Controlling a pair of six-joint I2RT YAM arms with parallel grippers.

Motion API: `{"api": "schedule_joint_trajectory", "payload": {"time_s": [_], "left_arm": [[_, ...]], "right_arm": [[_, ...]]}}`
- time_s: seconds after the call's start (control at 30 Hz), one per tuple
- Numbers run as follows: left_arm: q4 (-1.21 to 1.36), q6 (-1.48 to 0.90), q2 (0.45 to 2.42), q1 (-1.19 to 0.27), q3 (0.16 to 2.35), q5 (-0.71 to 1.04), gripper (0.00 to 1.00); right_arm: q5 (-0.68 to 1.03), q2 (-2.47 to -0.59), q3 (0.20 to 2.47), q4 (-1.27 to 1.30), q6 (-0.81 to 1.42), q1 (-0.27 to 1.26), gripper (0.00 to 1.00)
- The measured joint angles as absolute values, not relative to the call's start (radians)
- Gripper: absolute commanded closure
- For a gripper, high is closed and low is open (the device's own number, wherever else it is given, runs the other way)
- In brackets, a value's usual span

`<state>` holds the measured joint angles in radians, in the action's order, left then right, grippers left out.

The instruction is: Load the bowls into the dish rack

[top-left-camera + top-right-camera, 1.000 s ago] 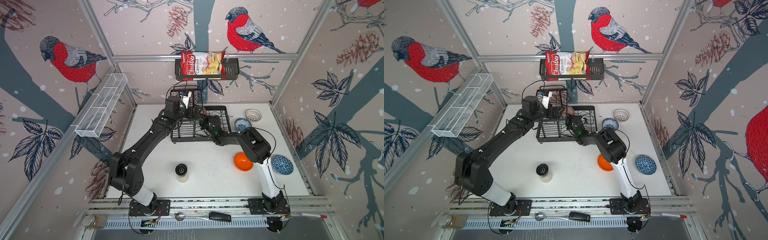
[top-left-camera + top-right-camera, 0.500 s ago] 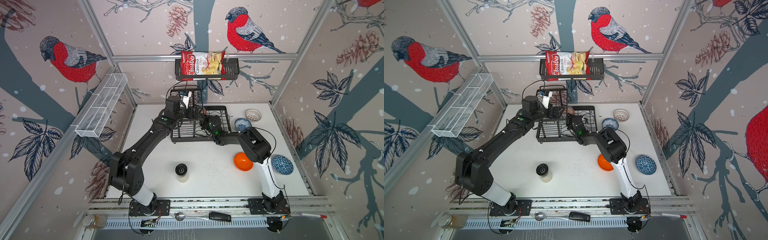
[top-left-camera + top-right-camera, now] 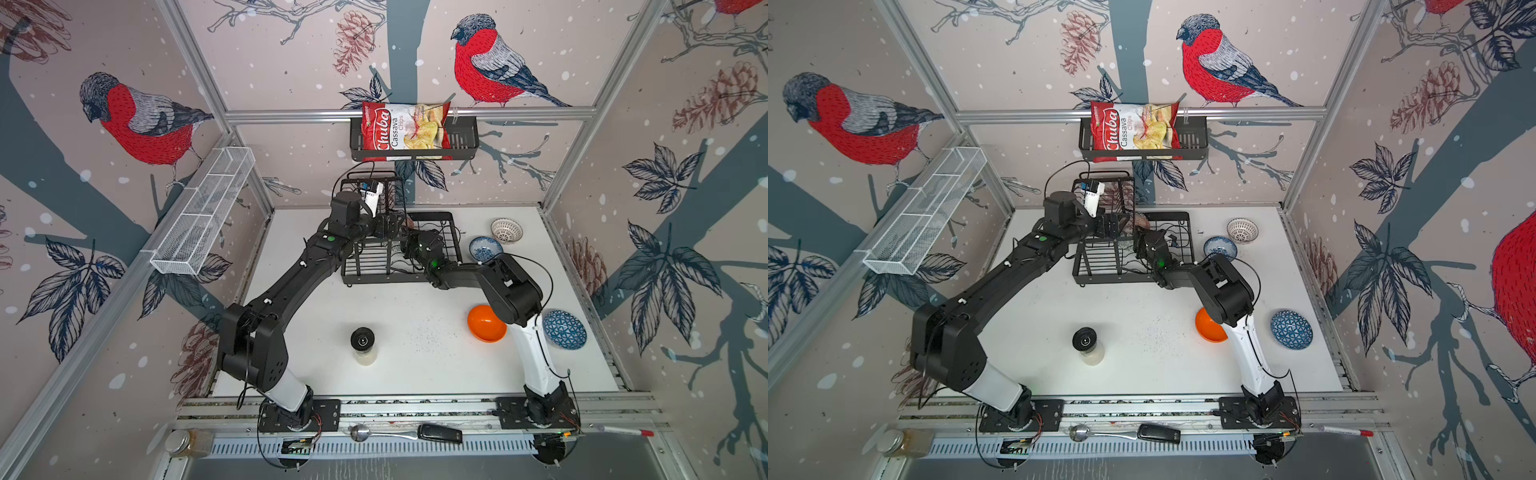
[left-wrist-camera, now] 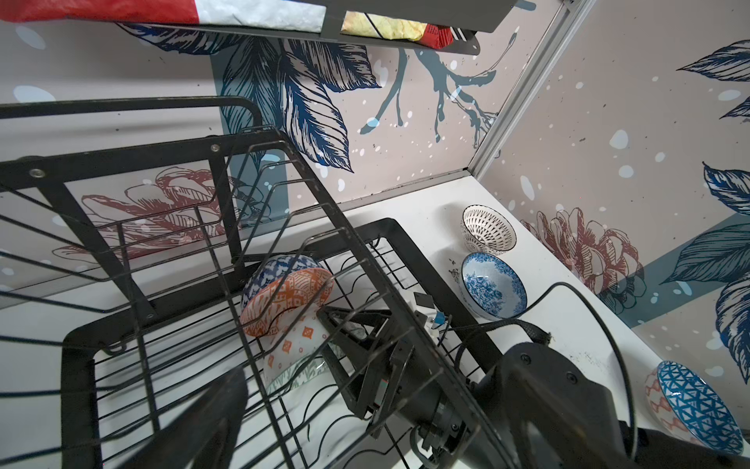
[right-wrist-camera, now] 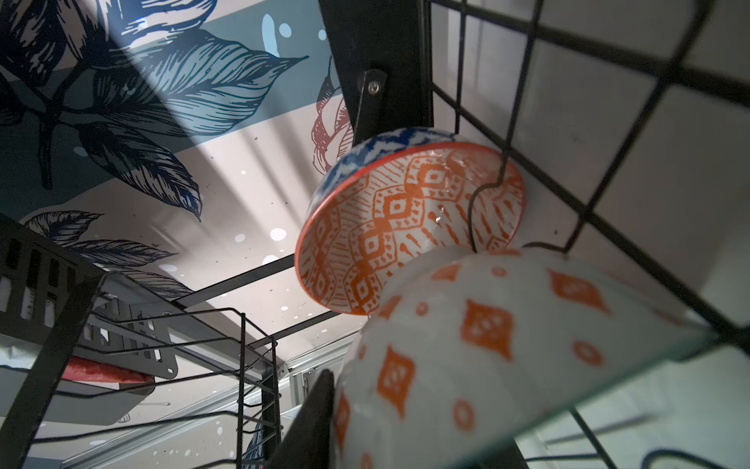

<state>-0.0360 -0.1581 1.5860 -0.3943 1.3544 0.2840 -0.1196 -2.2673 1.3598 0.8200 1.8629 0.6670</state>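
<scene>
**Left gripper** [image 3: 392, 226], over the rack [image 3: 365, 266] beside its upper basket [image 4: 121, 160]: jaws spread wide, nothing between them.

**In the rack's tray** [image 4: 77, 385], two bowls are loaded.
- The orange-lined bowl [image 4: 284, 300] stands on edge toward the rack's back.
- The diamond bowl [image 4: 298, 345] leans against it from the front, its foot turned into the other's hollow.

**Right gripper** [image 4: 329, 340], reaching into the tray from the rack's front right: jaws partly apart and straddling the diamond bowl's wall, with one finger [image 5: 308, 414] along the outside. Whether they pinch the wall or have let go cannot be told.

**On the table** [image 3: 415, 311], right of the rack, are four bowls not yet loaded.
- The floral bowl [image 3: 485, 248] sits mouth-up just beside the rack's right edge.
- The lattice bowl [image 3: 506, 230] sits just beyond it, level with the rack's back.
- The orange bowl [image 3: 482, 326] and the blue bowl [image 3: 564, 334] lie well in front of the rack. The right arm's elbow partly covers the orange one in both top views.

**Governing relation (judged).**
- The diamond bowl lies straight ahead of the right gripper, along its fingers. Release therefore calls for backing out toward the rack's front right without disturbing the leaning pair.
- The bowls are round, so there is no long axis to align with.
- The floral bowl is nearest the right gripper and well apart from the left, so the right arm is the better placed for it.
</scene>
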Motion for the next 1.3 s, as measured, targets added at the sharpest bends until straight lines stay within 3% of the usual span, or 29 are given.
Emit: {"api": "schedule_joint_trajectory", "payload": {"time_s": [1.3], "left_arm": [[-0.035, -0.159, 1.588, -0.394, 1.355, 0.283, 0.02]], "right_arm": [[-0.096, -2.217, 1.329, 0.750, 1.832, 0.654, 0.48]]}}
